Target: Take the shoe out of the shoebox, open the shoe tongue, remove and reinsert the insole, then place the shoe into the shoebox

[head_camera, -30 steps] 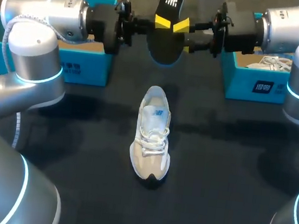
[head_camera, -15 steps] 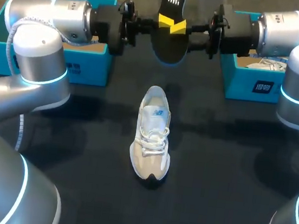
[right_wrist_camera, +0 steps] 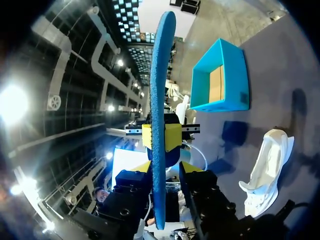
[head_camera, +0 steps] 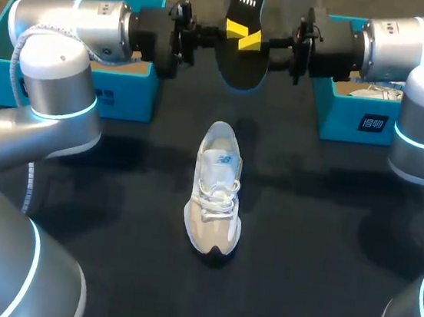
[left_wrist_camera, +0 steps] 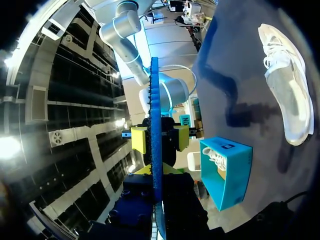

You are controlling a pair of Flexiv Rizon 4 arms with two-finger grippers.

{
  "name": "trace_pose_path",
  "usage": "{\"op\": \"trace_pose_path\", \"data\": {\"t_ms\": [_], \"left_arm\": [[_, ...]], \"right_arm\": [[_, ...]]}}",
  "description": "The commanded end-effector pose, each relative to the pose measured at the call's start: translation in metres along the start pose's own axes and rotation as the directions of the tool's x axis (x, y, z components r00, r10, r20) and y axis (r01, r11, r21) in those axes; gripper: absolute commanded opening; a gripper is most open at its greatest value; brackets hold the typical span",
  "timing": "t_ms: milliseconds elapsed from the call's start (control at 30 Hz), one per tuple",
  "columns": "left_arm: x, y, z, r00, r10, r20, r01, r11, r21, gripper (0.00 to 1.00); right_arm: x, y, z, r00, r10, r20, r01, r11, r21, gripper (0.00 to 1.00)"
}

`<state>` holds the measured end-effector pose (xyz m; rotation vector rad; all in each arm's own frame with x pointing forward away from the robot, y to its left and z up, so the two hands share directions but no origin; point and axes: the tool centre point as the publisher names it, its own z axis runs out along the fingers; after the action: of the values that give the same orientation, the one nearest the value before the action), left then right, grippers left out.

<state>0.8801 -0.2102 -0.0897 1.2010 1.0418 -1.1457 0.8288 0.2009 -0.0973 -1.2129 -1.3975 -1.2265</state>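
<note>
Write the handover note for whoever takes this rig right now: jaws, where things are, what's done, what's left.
Left gripper: jaws shut on one long edge of the insole.
Right gripper: jaws shut on the opposite edge.
The insole hangs in the air at the table's far side, between the left shoebox and the right shoebox, which has a white shoe in it.
The shoe stands upright mid-table.
Done: shoe out, insole removed.
Left: reinsert insole, box the shoe.

The white shoe (head_camera: 214, 205) stood upright at centre, toe toward the lower edge. The black insole (head_camera: 244, 54) hung aloft at upper centre, between the open teal left box (head_camera: 122, 100) and right box (head_camera: 356, 120).
</note>
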Motion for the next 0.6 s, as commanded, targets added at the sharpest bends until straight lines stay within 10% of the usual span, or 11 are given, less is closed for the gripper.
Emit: {"op": "trace_pose_path", "data": {"t_ms": [33,267,300,367,600], "left_arm": [[0.002,0.001,0.003,1.000,0.003,0.004,-0.003,1.000,0.001,0.00],[0.002,0.000,0.001,1.000,0.001,0.007,-0.001,1.000,0.014,0.00],[0.002,0.000,0.001,1.000,0.001,0.007,-0.001,1.000,0.013,0.20],[0.003,-0.001,0.000,1.000,-0.001,0.001,0.001,1.000,0.021,1.00],[0.007,0.001,-0.014,1.000,0.006,-0.026,-0.005,1.000,0.031,1.00]], "right_arm": [[-0.001,0.001,0.003,1.000,0.001,-0.001,-0.001,1.000,-0.002,0.23],[-0.003,0.000,0.002,1.000,0.003,0.006,-0.003,1.000,-0.007,0.00],[-0.003,0.000,0.002,1.000,0.000,0.008,0.000,1.000,-0.010,0.00],[-0.003,0.000,0.001,1.000,-0.009,0.008,0.009,1.000,-0.014,0.00],[-0.007,0.001,-0.007,0.999,-0.043,0.018,0.044,0.998,-0.040,0.00]]}}
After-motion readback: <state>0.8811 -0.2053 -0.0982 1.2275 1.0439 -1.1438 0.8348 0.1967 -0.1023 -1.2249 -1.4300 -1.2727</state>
